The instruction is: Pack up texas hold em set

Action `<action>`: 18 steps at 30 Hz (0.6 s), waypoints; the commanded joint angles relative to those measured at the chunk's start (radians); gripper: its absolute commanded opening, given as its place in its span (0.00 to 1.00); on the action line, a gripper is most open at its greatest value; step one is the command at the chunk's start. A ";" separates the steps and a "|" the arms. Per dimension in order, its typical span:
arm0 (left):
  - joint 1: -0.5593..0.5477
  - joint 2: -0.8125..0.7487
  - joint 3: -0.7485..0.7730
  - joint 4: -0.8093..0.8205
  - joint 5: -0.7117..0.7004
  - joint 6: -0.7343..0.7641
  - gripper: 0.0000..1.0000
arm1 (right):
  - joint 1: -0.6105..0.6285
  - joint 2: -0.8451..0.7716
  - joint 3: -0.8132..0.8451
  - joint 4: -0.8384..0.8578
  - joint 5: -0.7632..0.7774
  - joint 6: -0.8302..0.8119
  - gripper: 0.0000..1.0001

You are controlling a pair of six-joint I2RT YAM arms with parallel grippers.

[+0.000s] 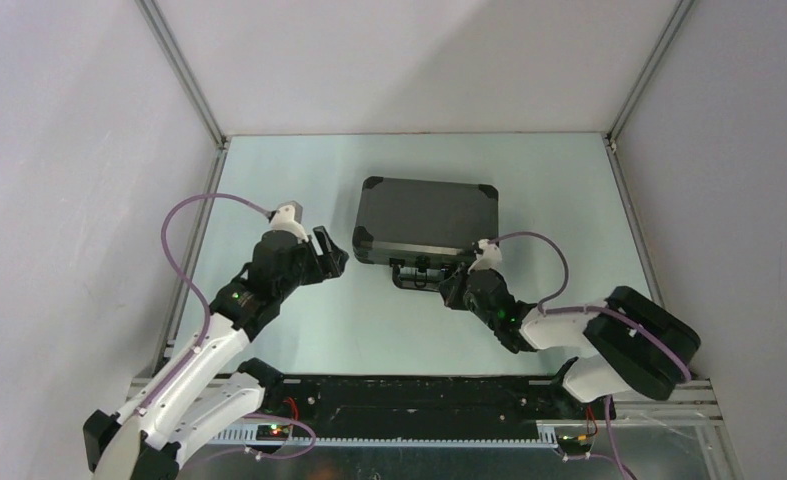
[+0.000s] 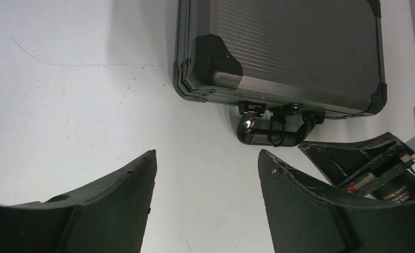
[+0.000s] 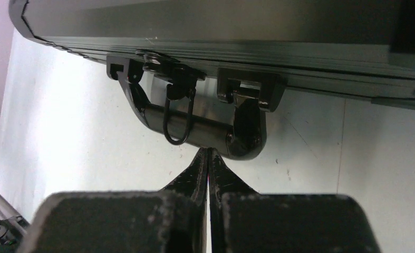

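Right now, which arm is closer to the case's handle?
Right. The right end effector, shut, has its tips right at the handle; the left end effector stands open off to the handle's left, apart from it.

I work over a pale worktop (image 1: 269, 180) marked with fine scratches (image 2: 89, 65). Plain whitish walls (image 1: 409, 60) close it in on three sides, metal struts (image 1: 182, 70) run up the back corners, and a black plate (image 1: 409, 395) lies along the near edge.
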 commanded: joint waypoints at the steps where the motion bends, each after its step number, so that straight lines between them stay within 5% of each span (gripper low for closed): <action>1: -0.007 -0.024 0.004 0.035 0.010 0.002 0.75 | 0.009 0.091 0.032 0.224 0.030 -0.005 0.00; 9: -0.008 -0.020 0.002 0.035 0.019 0.001 0.75 | 0.016 0.168 0.058 0.287 0.064 -0.038 0.00; 18: -0.008 -0.024 -0.001 0.034 0.018 0.001 0.75 | 0.027 0.207 0.133 0.112 0.131 -0.012 0.00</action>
